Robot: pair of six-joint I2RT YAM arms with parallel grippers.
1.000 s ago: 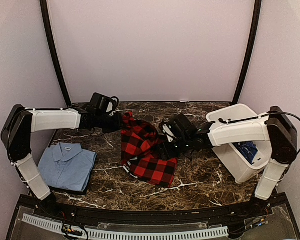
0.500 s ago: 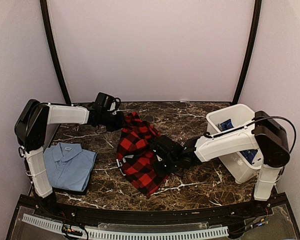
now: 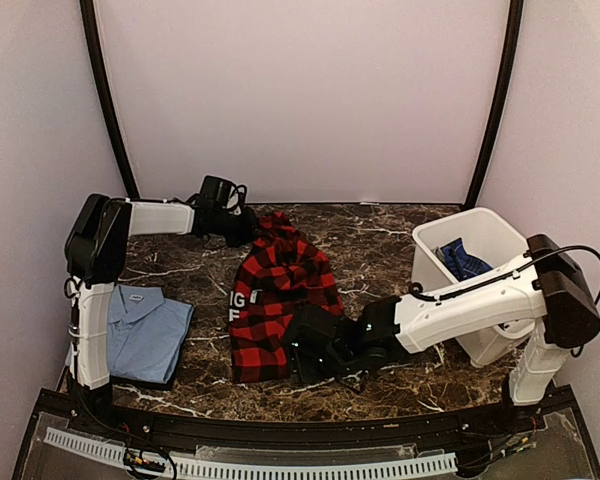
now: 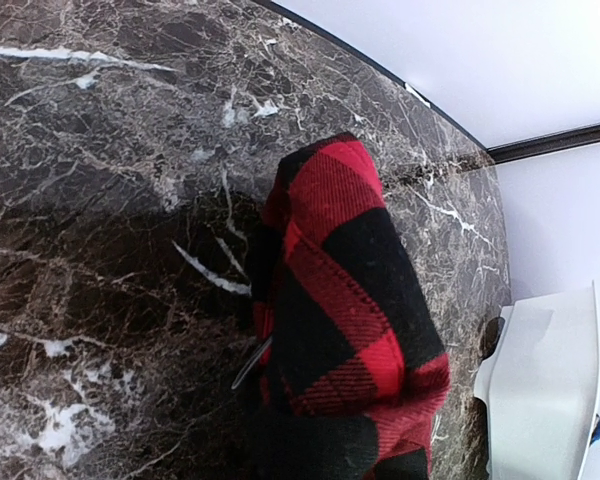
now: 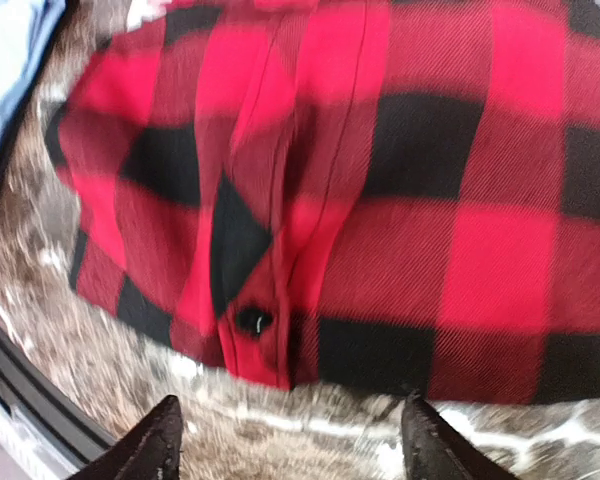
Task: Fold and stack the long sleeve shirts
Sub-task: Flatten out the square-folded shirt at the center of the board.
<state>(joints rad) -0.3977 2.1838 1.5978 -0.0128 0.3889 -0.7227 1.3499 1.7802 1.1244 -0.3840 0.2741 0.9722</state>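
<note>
left gripper (image 3: 242,226) — clamped on far end of red-and-black flannel shirt (image 3: 280,300) | right gripper (image 5: 292,448) — fingers apart, just off flannel's near hem | flannel mid marble table (image 3: 380,240) | light blue shirt (image 3: 140,330) folded, left | dark blue shirt (image 3: 465,258) in white bin (image 3: 477,214)

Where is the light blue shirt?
From the top camera, the light blue shirt lies folded at the left front of the table, left of the red checked shirt.

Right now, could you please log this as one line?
left gripper: shut on flannel shirt | right gripper: open at its edge | light blue shirt: folded
</note>
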